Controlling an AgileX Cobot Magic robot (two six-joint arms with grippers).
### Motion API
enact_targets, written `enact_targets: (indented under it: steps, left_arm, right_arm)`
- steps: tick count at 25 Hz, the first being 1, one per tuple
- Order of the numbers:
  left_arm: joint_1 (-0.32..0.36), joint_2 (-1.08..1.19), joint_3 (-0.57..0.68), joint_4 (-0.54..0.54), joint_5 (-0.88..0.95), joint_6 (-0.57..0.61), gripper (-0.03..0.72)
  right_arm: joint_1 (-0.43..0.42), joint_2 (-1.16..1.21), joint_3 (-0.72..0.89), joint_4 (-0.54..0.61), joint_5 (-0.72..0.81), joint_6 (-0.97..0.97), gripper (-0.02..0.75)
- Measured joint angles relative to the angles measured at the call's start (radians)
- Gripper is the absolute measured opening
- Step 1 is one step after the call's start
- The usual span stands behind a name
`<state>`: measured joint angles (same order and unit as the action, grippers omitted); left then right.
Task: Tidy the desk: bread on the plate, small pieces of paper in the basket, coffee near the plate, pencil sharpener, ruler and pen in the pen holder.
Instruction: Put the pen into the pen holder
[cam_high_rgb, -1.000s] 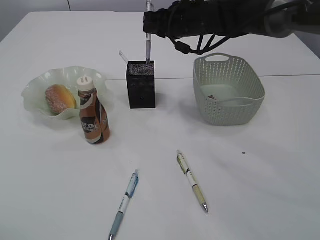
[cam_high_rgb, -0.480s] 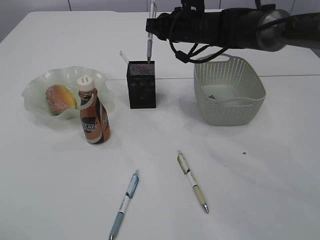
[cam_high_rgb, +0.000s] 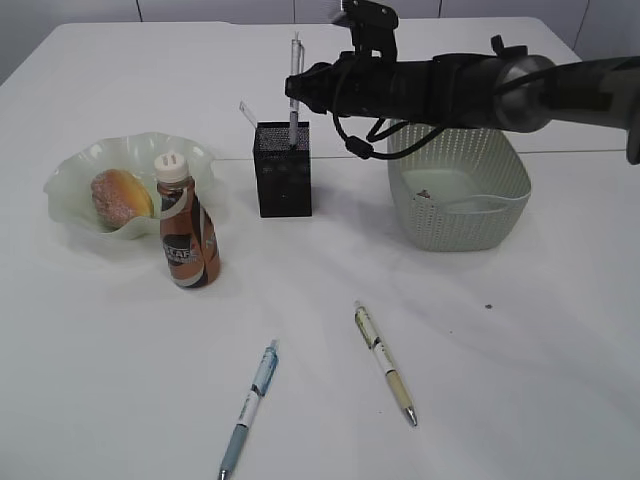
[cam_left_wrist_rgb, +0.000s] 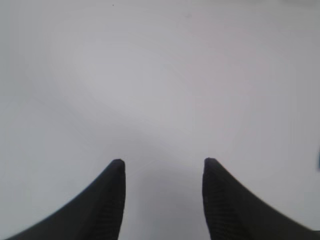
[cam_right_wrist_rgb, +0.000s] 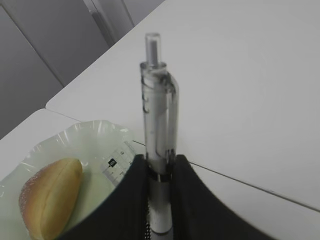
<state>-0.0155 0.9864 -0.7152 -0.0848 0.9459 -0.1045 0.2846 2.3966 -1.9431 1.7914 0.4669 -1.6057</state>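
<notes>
This looks like a robotics lab or test room arranged as an office desk. A large plain white tabletop with a thin seam line (cam_high_rgb: 560, 152) fills nearly the whole exterior view, and a black, cable-wrapped robot arm (cam_high_rgb: 440, 90) reaches over it. The props are desk things: a small black square mesh metal pen holder (cam_high_rgb: 283, 170), loose pens, a pale grey-green perforated plastic basket (cam_high_rgb: 458, 180). Behind the table stand flat grey panels (cam_right_wrist_rgb: 50, 45), possibly cabinet doors or wall cladding; the wrist view is too tight to tell.
</notes>
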Motion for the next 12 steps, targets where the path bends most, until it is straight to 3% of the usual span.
enact_targets:
  steps: [7, 12]
  left_arm:
    - [0.000, 0.000, 0.000, 0.000, 0.000, 0.000, 0.370]
    - [0.000, 0.000, 0.000, 0.000, 0.000, 0.000, 0.370]
  right_arm:
    - [0.000, 0.000, 0.000, 0.002, 0.002, -0.018, 0.090]
    - [0.000, 0.000, 0.000, 0.002, 0.004, -0.023, 0.213]
